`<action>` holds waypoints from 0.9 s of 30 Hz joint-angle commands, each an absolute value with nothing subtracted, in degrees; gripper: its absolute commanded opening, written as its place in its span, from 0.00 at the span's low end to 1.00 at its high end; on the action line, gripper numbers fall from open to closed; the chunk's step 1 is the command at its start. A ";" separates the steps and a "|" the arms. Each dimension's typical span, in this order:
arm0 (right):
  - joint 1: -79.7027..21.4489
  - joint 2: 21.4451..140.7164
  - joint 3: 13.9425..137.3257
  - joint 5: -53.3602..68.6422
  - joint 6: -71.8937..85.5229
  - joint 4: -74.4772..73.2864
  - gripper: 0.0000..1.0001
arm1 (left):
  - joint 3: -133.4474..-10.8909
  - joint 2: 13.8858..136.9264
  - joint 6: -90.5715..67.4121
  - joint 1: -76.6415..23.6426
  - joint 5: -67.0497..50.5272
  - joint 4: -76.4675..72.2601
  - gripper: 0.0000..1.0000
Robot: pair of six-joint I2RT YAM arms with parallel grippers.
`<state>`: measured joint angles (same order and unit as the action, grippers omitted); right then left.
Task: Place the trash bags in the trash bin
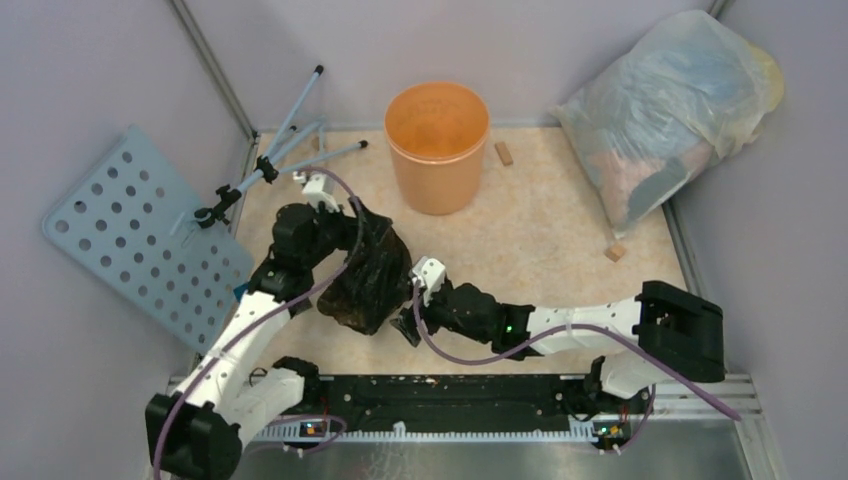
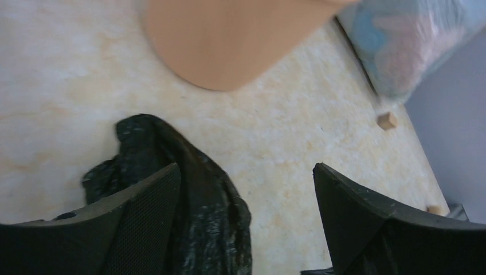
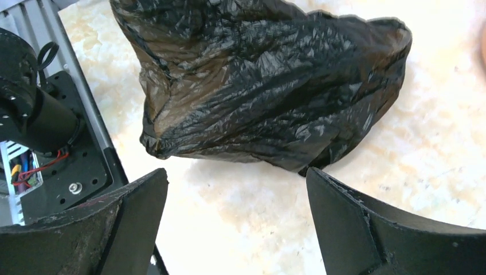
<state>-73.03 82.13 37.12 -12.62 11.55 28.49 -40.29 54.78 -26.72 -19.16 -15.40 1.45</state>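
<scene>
The black trash bag [image 1: 368, 275] sits crumpled on the pale marbled floor [image 1: 540, 235], in the near-left part of the pen, between the two arms. The orange bin [image 1: 437, 145] stands upright against the far wall, well apart from the bag, with a stretch of floor between them.

The left gripper [image 2: 246, 169] hangs over the far side of the bag with its jaws wide. A fold of the black plastic lies against one finger [image 2: 143, 212] and spills partly into the gap, but nothing is pinched. The right gripper [image 3: 236, 172] reaches in low from the near-right side, also spread wide. The bag lies just ahead of its fingertips, and only floor shows between them.

A stand of pale blue rods [image 1: 290, 150] sprawls to the left of the bin, one leg pointing towards it. A blue perforated board [image 1: 140, 235] leans against the left wall. A big translucent stuffed bag [image 1: 670, 110] fills the far-right corner. One small wooden block [image 1: 503, 153] lies just right of the bin, and another [image 1: 614, 252] lies near the foot of the stuffed bag. The black base rail [image 1: 450, 395] runs across the near edge.
</scene>
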 commanded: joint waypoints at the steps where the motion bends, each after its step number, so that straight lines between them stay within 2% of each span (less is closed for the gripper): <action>1: -74.51 82.71 42.79 -13.04 1.46 27.67 0.89 | -40.04 49.87 -29.47 -8.14 -17.32 5.55 0.92; 6: -77.33 87.78 48.80 -12.17 -7.38 24.54 0.90 | -41.33 51.36 -32.72 5.55 -21.51 10.65 0.98; 8: -78.51 91.16 51.56 -13.49 -10.45 24.19 0.91 | -42.43 52.51 -33.46 7.81 -19.83 13.33 0.99; 16: -81.19 101.74 60.00 -14.34 -20.61 22.23 0.93 | -39.47 46.44 -34.66 8.52 -15.98 11.92 0.99; 23: -82.15 107.87 64.92 -18.58 -24.61 18.71 0.93 | -39.01 46.32 -33.43 8.53 -18.65 11.95 0.99; 25: -82.29 109.31 66.16 -21.00 -25.06 18.62 0.90 | -38.84 46.23 -33.08 8.47 -18.47 11.78 0.99; 27: -82.35 110.09 66.88 -23.26 -25.18 19.57 0.80 | -38.72 46.27 -32.89 8.48 -18.65 11.80 0.99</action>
<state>-81.56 108.36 63.48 -17.41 -22.92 18.74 -39.48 46.76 -34.11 8.21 -17.72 13.78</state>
